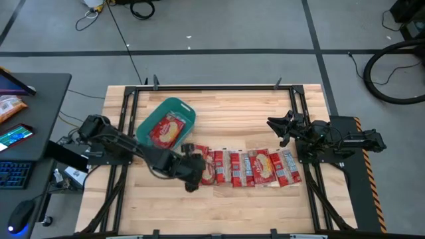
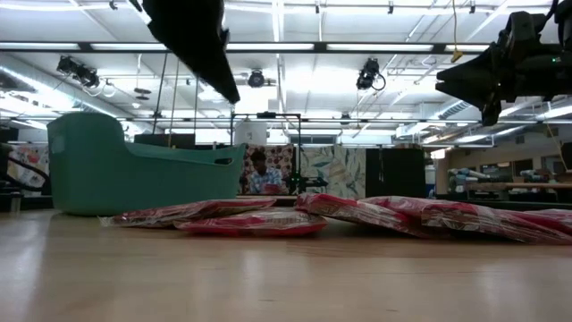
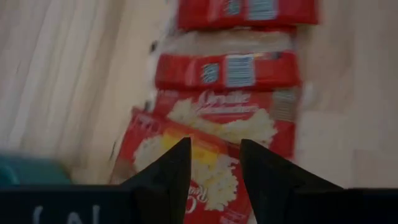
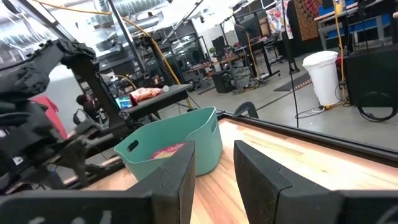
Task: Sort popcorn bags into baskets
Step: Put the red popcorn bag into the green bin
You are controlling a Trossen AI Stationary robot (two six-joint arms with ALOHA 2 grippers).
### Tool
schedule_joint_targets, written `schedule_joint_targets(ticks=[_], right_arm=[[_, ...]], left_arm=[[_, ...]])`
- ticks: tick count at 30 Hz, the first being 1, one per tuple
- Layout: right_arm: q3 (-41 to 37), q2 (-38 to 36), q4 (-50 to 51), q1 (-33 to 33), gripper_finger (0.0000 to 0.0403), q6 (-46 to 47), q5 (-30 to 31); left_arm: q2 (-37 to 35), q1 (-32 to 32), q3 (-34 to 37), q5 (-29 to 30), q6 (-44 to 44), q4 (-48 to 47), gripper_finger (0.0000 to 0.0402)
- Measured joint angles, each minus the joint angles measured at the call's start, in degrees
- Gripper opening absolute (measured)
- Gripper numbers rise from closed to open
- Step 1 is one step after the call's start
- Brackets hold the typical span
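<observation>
- The left arm reaches from the left edge of the pale wooden slatted table (image 1: 226,199) toward its middle; the left gripper (image 1: 192,174) hangs above the left end of the packet row, its two dark fingers (image 3: 171,171) apart with nothing between them.
- The teal-green plastic tub with rounded corners and rolled rim (image 1: 167,122) sits left of centre, toward the table's far edge, just beyond the left arm. One red popcorn packet with a yellow-cream centre (image 1: 166,130) lies inside it.
- The row of flat red popcorn packets with silvery-white edges (image 1: 252,167) lies across the middle of the table, nearer the front edge, from just beside the left gripper toward the right arm's base, the packets touching or overlapping. In the left wrist view the nearest packet (image 3: 208,165) lies directly below the spread fingers.
- The right gripper (image 1: 280,127) is held above the table near its right edge, beyond the right end of the row, pointing toward the tub, fingers parted and empty.
</observation>
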State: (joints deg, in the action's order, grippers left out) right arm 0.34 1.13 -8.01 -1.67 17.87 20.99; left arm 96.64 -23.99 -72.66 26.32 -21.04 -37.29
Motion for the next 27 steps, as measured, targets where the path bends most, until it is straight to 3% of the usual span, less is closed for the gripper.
schedule_joint_targets(ticks=[5, 14, 19, 27], right_arm=[[0.0, 0.0, -0.2, 0.0, 0.0115, 0.0, -0.1], [0.0, 0.0, -0.1, 0.0, 0.0115, 0.0, 0.0], [0.0, 0.0, -0.1, 0.0, 0.0115, 0.0, 0.0], [0.0, 0.0, -0.1, 0.0, 0.0115, 0.0, 0.0]], left_arm=[[0.0, -4.4, 0.0, 5.0, 6.9, -1.6, 0.0142], [-5.3, -7.8, 0.6, 6.1, 17.2, -7.3, 0.0142], [-13.5, -6.4, 11.9, 3.5, 22.9, 1.6, 0.0142], [-29.0, -5.9, 27.2, 4.2, 22.3, 16.8, 0.0142]])
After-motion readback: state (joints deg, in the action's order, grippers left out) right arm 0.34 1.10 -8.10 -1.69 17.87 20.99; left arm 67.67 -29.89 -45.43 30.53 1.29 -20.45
